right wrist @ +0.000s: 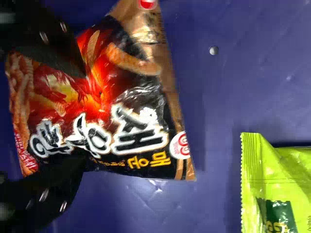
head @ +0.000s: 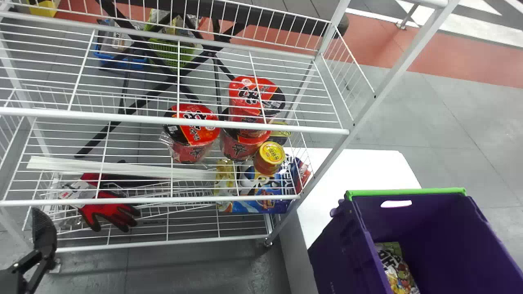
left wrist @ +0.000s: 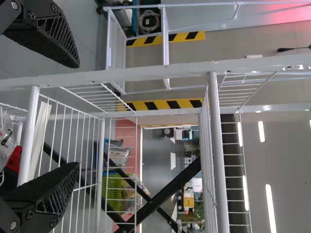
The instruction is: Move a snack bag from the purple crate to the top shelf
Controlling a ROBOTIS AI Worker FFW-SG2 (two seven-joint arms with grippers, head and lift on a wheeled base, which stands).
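**Right fingers (right wrist: 46, 199) wide apart around the red-and-black snack bag (right wrist: 97, 116)**

They seem to grip nothing yet; the bag lies between and past their tips, in the purple crate (head: 337, 253), lower right in the head view. A lime-green bag (right wrist: 277, 170) lies farther out. Left fingers (head: 44, 232), lower left, are farther off.

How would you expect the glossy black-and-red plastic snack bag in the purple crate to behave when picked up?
The snack bag will probably flex, as its film is wrinkled. Its shiny surface may prove slippery. The crisp-looking pieces pictured on it suggest light, breakable contents.
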